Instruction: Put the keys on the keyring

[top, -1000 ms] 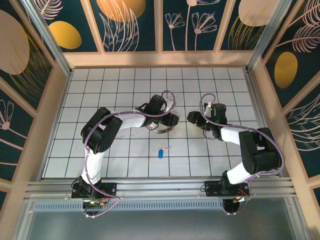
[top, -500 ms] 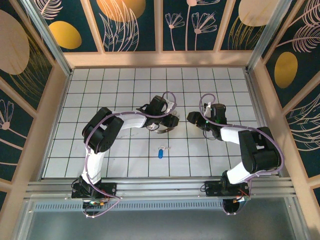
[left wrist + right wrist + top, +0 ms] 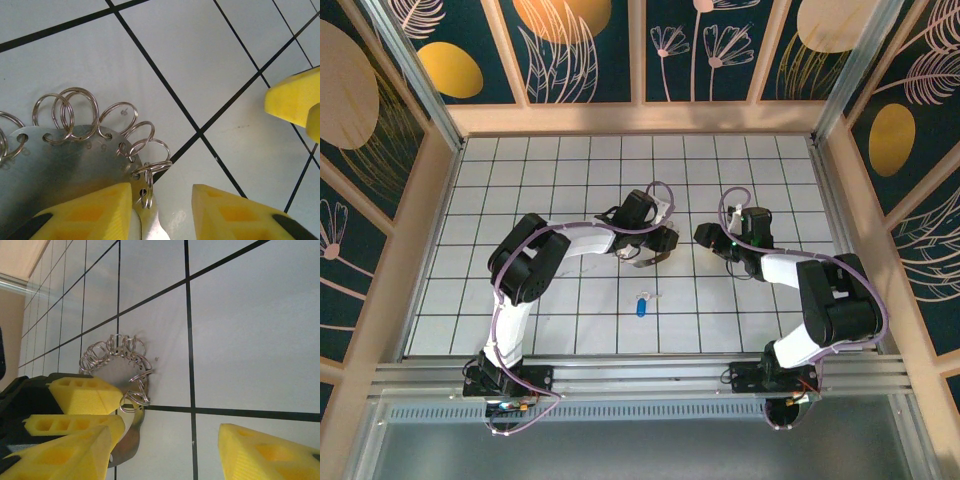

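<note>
A: What is the keyring (image 3: 75, 155) seen to be made of?
B: Dull, brushed silver metal is shown for its plate. Bright polished wire is seen in the loops (image 3: 80, 107) along the rim, from nine to three o'clock.
A: And the pads (image 3: 90, 215) of the left gripper (image 3: 161, 190)?
B: Matt yellow plastic, moulded with hollows. The desk (image 3: 200, 60) is seen as smooth, white and faintly glossy. The head of the key (image 3: 641, 306) looks like glossy blue plastic.

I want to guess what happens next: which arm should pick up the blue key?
Probably right: the right tool is open and holds nothing, while the left tool sits at the keyring.
</note>
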